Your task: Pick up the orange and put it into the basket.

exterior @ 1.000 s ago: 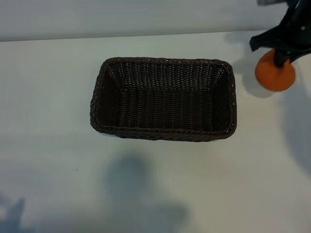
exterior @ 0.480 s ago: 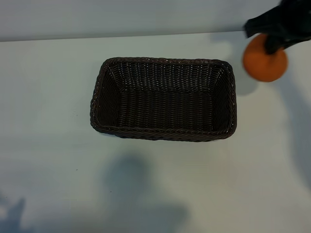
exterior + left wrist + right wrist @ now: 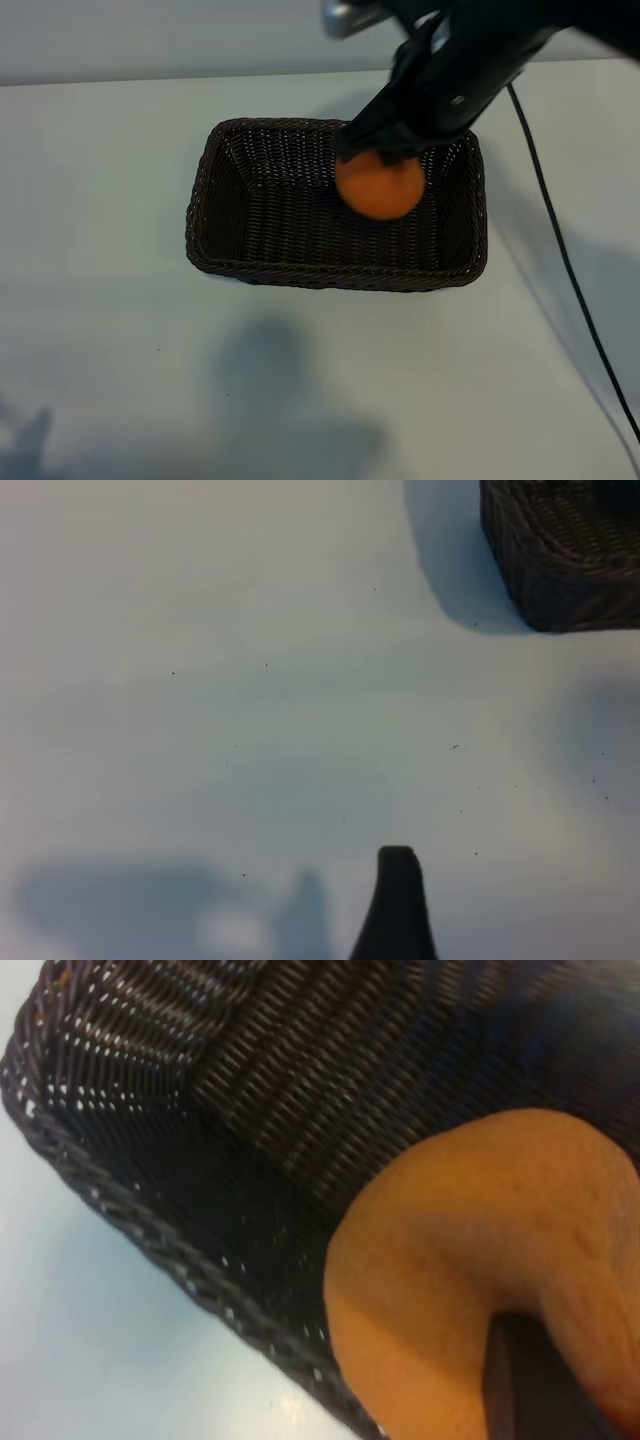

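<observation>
The orange (image 3: 380, 186) hangs over the right half of the dark brown wicker basket (image 3: 330, 275), and my right gripper (image 3: 388, 152) is shut on it from above. In the right wrist view the orange (image 3: 470, 1280) fills the near side, dented by one dark fingertip (image 3: 530, 1380), with the basket's woven wall and braided rim (image 3: 150, 1240) beneath it. My left gripper is outside the exterior view. Its wrist view shows a single dark fingertip (image 3: 397, 900) over bare table, jaws open and holding nothing, and a corner of the basket (image 3: 560, 560) farther off.
The basket stands mid-table on a white tabletop (image 3: 100, 300). A black cable (image 3: 560, 250) trails from the right arm across the table's right side. The table's far edge meets a pale wall behind the basket.
The right gripper has carried the orange leftward, from beside the basket's right end to above the basket's inside. The basket has not shifted.
</observation>
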You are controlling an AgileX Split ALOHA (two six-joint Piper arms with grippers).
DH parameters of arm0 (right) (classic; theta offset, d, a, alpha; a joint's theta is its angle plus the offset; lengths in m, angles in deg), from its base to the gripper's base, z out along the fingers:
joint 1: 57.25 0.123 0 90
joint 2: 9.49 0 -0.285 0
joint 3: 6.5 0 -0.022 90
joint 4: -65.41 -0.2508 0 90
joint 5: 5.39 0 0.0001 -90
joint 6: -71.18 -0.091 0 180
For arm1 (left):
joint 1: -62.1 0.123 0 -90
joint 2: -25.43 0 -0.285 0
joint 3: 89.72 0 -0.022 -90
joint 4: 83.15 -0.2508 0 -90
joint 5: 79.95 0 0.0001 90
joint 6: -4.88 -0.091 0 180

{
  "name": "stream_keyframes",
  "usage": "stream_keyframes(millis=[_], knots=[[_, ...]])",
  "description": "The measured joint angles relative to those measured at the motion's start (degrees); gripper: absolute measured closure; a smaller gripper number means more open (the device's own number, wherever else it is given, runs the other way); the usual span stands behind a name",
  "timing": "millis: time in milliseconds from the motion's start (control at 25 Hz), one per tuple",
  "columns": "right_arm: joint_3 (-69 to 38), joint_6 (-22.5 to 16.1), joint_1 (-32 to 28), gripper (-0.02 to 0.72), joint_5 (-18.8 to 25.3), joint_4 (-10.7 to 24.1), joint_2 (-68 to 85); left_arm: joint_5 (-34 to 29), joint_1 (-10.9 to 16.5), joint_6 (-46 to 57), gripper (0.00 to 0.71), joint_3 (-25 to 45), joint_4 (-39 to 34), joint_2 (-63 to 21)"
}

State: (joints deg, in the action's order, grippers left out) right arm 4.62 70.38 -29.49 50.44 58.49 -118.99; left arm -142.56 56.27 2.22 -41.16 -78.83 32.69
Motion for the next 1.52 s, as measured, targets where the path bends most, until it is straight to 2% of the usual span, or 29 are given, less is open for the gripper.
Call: stream_keyframes(millis=[280,480,600,680,760,880,960,1000,1160,1320,1520], knots=[[0.0,0.25,0.28,0.609,-5.63,2.11,-11.05,0.0,0.0,0.05,0.121,0.0,0.0,0.0],[0.0,0.3,0.28,0.608,-6.56,2.71,-15.55,0.0,0.0,0.05,0.121,0.0,0.0,0.0],[0.07,0.24,0.28,0.568,-6.55,2.71,-15.62,0.0,0.0,0.05,0.121,0.0,0.0,0.0],[0.32,0.24,0.28,0.485,-6.35,2.71,-15.57,0.0,0.0,0.05,0.121,0.0,0.0,0.0],[0.85,0.24,0.28,0.365,-5.5,2.71,-15.57,0.0,0.0,0.05,0.121,0.0,0.0,0.0],[2.07,0.02,0.28,0.141,-3.86,2.65,-15.05,0.0,0.0,0.11,0.121,0.0,0.0,0.0],[3.51,-0.15,0.28,0.037,-2.22,2.65,-14.66,0.0,0.0,0.11,0.121,0.0,0.0,0.0],[4.27,-0.21,0.28,0.017,-0.96,2.65,-14.37,0.0,0.0,0.11,0.121,0.0,0.0,0.0],[9.4,-1.04,0.28,0.009,3.92,2.9,-13.3,0.0,0.0,0.2,0.121,0.0,0.0,0.0],[15.01,-3.55,-0.11,0.064,7.81,6.08,-12.95,0.0,0.0,0.2,0.121,0.0,0.0,0.0],[18.37,-4.65,-4.34,0.1,11.74,7.29,-12.95,0.0,0.0,0.2,0.121,0.0,0.0,0.0]])
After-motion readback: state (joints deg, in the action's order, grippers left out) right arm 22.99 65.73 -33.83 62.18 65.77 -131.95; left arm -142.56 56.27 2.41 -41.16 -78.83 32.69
